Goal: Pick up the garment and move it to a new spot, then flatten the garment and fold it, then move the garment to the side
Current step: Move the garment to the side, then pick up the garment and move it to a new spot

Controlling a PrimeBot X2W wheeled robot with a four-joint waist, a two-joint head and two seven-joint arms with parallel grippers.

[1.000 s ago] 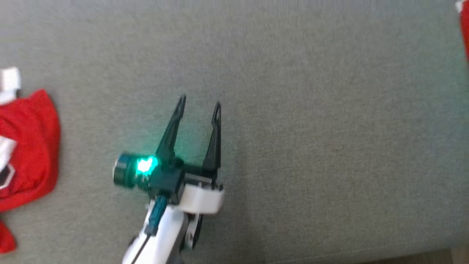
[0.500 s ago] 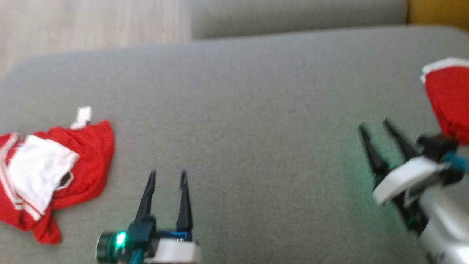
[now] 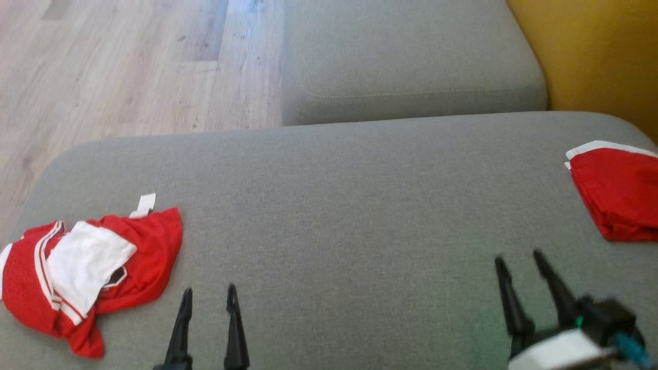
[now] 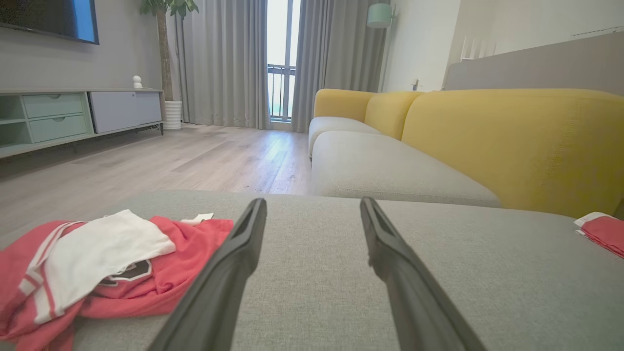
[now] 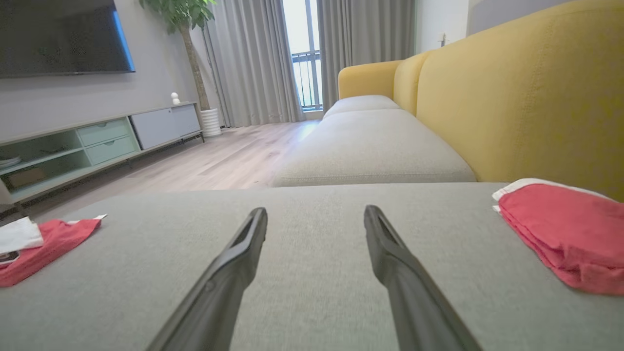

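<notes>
While both tools hang empty, the crumpled garment (image 3: 92, 272) lies in a heap at the left end of the grey sofa cushion (image 3: 349, 205), red cloth with a white panel and white stripes, a small white tab (image 3: 144, 204) at its far edge.

Left tool (image 3: 209, 292): fingers spread, nothing between them, just beside the heap's right side, not touching it.
Right tool (image 3: 518, 258): fingers spread, empty, well apart from the heap. It is near a folded red piece (image 3: 617, 195) at the cushion's right end, which I judge already done.

Handling, judged: thin jersey cloth, light, limp, no stiffness. It will sag and bunch when lifted, and layers may come up together. Not fragile, and unlikely to slip from a firm pinch.

Where to take hold: the raised red fold on the side nearest the left tool. For flattening, take two edge points well apart, one per tool. The collar and hem cannot be told in the heap.
</notes>
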